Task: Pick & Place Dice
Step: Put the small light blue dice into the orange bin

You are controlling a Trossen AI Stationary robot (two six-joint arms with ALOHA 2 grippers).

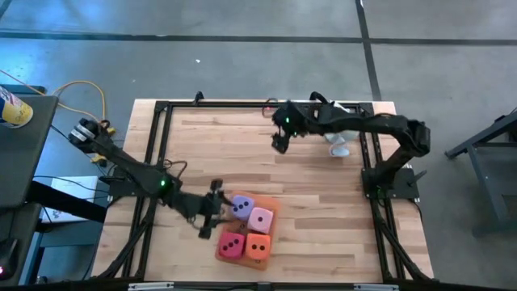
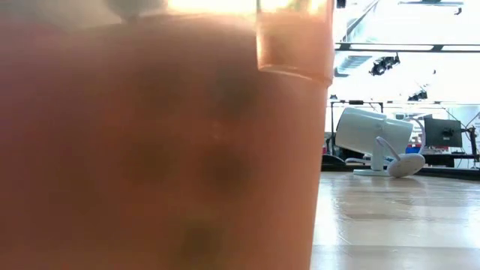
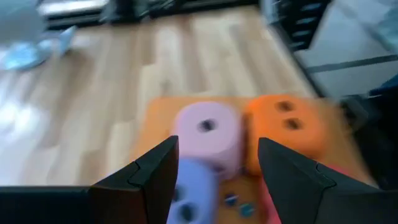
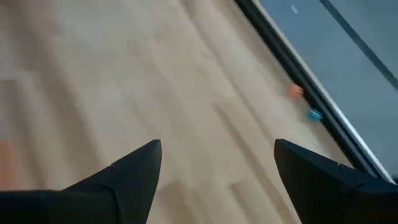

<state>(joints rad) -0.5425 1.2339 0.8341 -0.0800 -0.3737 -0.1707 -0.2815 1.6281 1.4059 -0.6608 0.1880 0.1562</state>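
Observation:
Four dice sit in a tight two-by-two block on an orange mat (image 1: 271, 208) near the table's near edge: purple (image 1: 241, 208), pink (image 1: 261, 218), red (image 1: 232, 244) and orange (image 1: 258, 247). My left gripper (image 1: 216, 208) is open, raised at the block's left side. In the left wrist view the purple die (image 3: 194, 193) shows below the gap of my left gripper (image 3: 217, 180), with the pink die (image 3: 208, 132) and orange die (image 3: 286, 127) beyond. My right gripper (image 1: 279, 145) (image 4: 217, 177) is open over bare wood at the far side. My left gripper comes at the purple die's left side (image 3: 184, 198), raised and slanting down from the table's left. Whether either finger touches the die, I cannot tell.
A white camera (image 1: 339, 144) (image 2: 375, 136) stands on the table's far right part. A black frame rail (image 1: 157, 153) borders the wooden top. A close orange translucent surface (image 2: 150, 150) fills most of the low view. Bare wood (image 1: 242, 153) lies between the arms.

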